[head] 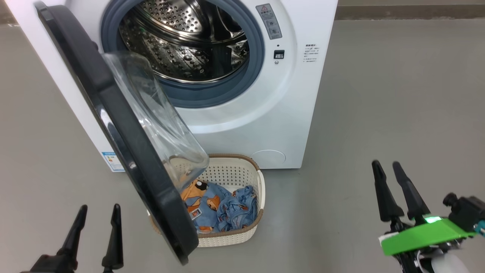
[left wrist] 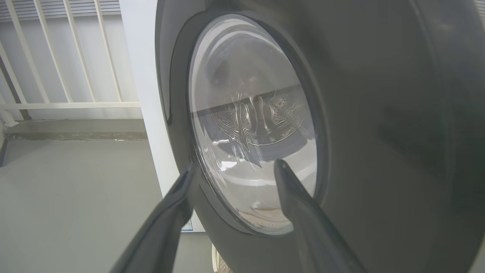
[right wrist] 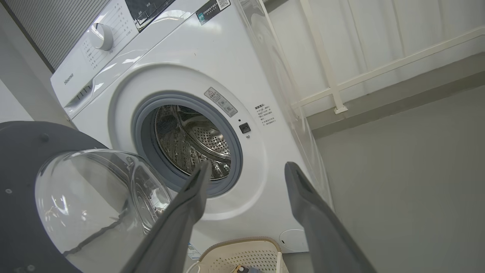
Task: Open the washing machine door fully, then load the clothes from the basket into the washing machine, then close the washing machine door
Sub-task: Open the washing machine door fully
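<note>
Either side of the basket [head: 231,239] of clothes [head: 227,210] and the open washing machine door [head: 113,125], left gripper [head: 100,206] and right gripper [head: 385,163] hover spread, empty

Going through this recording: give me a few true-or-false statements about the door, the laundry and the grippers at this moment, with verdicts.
1. The washing machine door is swung open. True.
2. The clothes are already inside the drum. False: they lie in the basket, and the visible part of the drum is bare steel.
3. The left gripper and the right gripper are both open and hold nothing. True.
4. The basket stands off to one side of the washing machine. False: it sits on the floor directly in front of it, partly hidden behind the open door.
</note>
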